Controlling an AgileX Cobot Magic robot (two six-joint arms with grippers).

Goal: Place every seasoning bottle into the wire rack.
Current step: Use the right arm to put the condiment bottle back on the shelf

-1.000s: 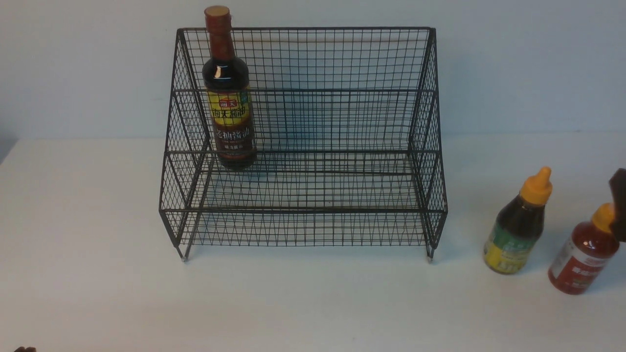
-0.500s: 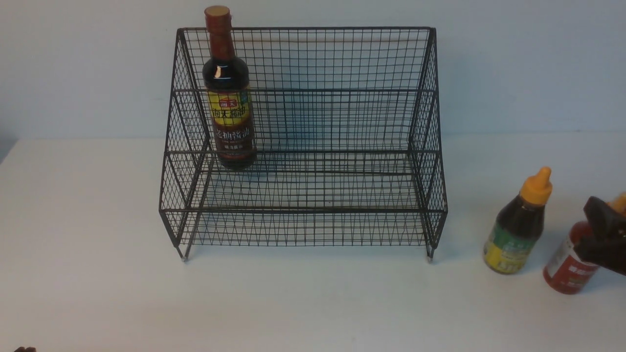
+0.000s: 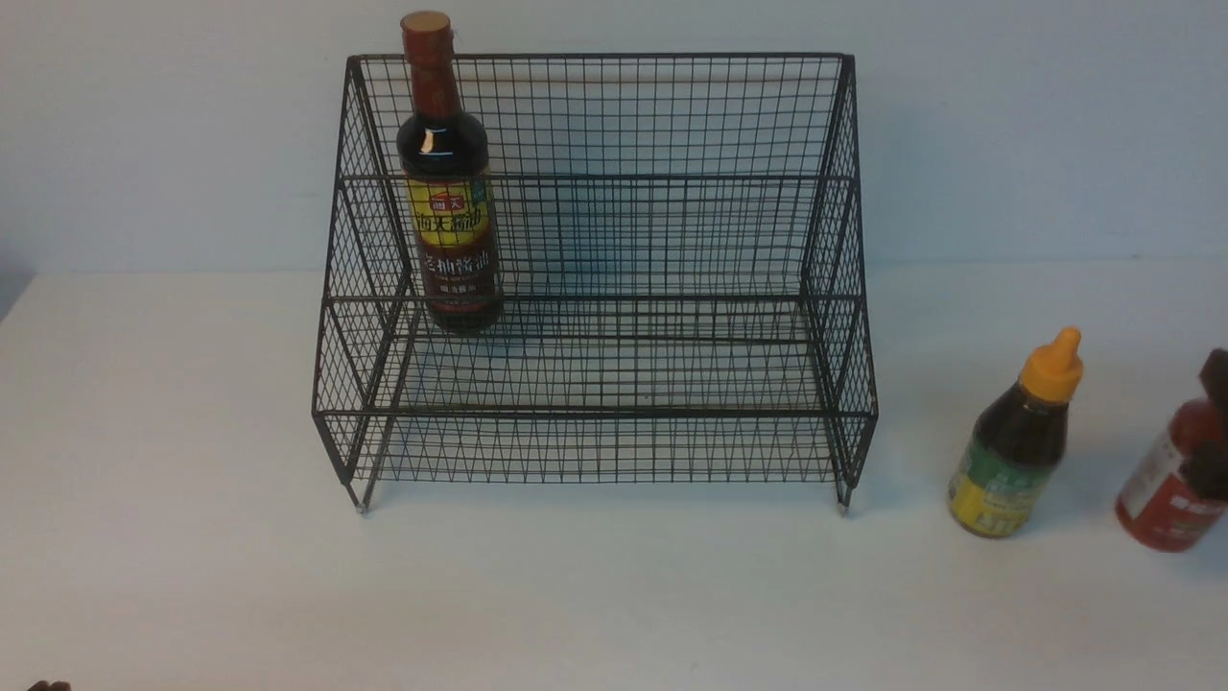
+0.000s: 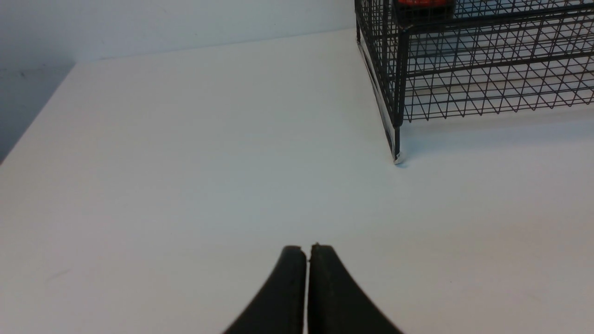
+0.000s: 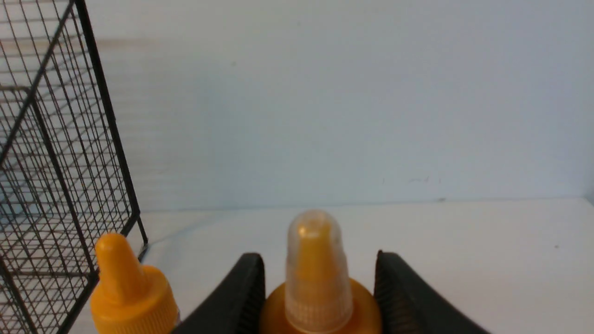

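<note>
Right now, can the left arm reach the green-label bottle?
Probably not: the left gripper sits shut at the near-left corner, while the green-label bottle stands far right, beyond the rack.

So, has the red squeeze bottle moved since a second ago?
Yes. The red bottle has shifted right and slightly up, widening its gap from the green-labelled bottle, which stayed put.

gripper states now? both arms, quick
Left gripper: closed, fingers together, holding nothing.
Right gripper: closed on the short red plastic squeeze bottle with white label, fingers at its orange cap.
</note>
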